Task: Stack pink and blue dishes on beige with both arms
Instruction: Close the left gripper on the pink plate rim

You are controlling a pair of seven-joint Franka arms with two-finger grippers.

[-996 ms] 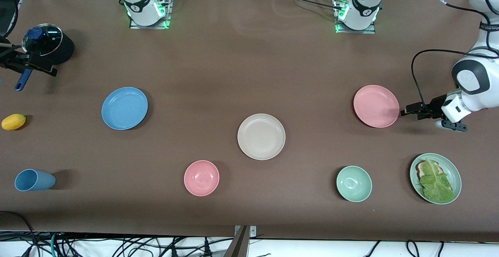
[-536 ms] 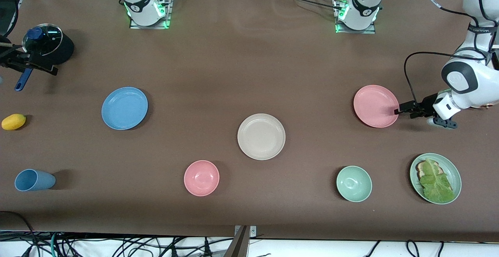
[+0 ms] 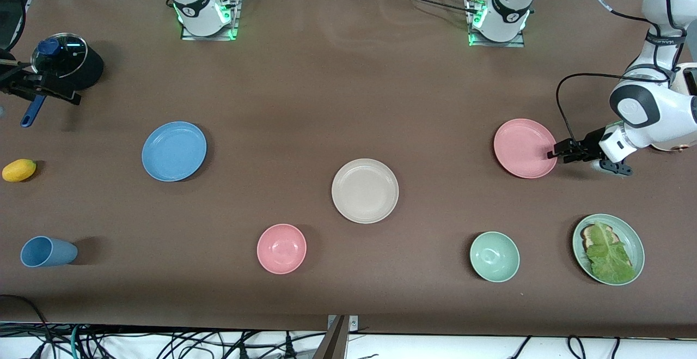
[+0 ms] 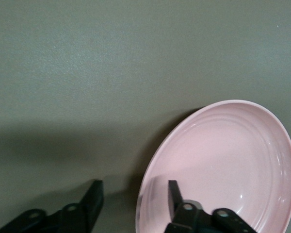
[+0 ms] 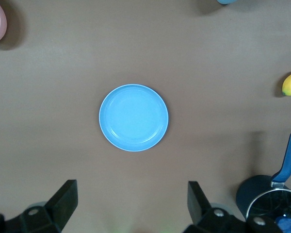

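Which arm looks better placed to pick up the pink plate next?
The left. The left gripper is open at the pink plate's rim, fingers straddling it. The right gripper hangs open high above the blue plate.

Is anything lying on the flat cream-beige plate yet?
No. The flat cream-beige plate is bare. The pastel pink plate and sky blue plate lie apart on the table; the open left gripper straddles the pink plate's rim.
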